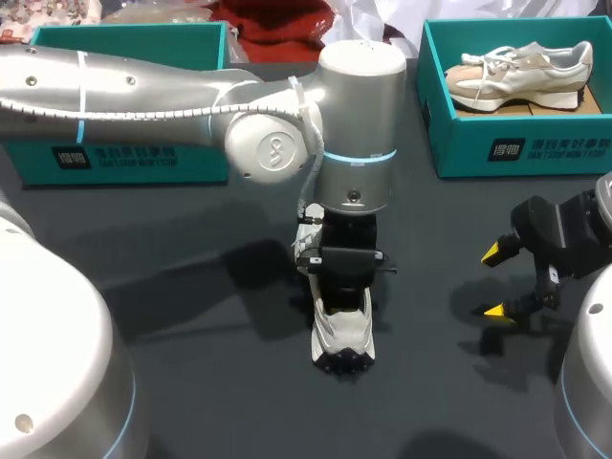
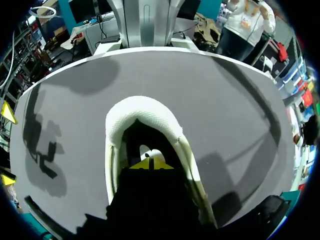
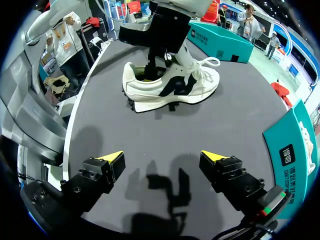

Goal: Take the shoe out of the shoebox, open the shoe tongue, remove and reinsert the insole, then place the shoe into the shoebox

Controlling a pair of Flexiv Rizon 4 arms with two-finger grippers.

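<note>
Left claw (image 1: pixel 342 308) comes in from the left side and points straight down into the opening of the white-and-black sneaker (image 1: pixel 331 337). The sneaker stands upright on its sole on the dark table (image 1: pixel 191 316), out of both boxes. Left wrist view: the claw (image 2: pixel 150 164) sits inside the shoe, with the padded white collar (image 2: pixel 142 111) wrapping around and ahead of it. A small white patch shows just ahead of the claw, can't tell what it is. Left claw state: shut, too deep in the shoe to see a grasp.

Right claw (image 1: pixel 497 283) is released, jaws spread wide with nothing between them, hovering over bare table well apart from the sneaker. Right wrist view: the sneaker (image 3: pixel 170 87) lies side-on well ahead of the right claw (image 3: pixel 162 157), laces (image 3: pixel 207 64) loose at the far end, and the left claw (image 3: pixel 150 70) drops into its heel end.

Teal shoebox (image 1: pixel 521 143) sits beyond the right claw and holds a second, beige-and-white sneaker (image 1: pixel 521 72). Another teal shoebox (image 1: pixel 124 158) sits beyond the left arm, contents not visible.
</note>
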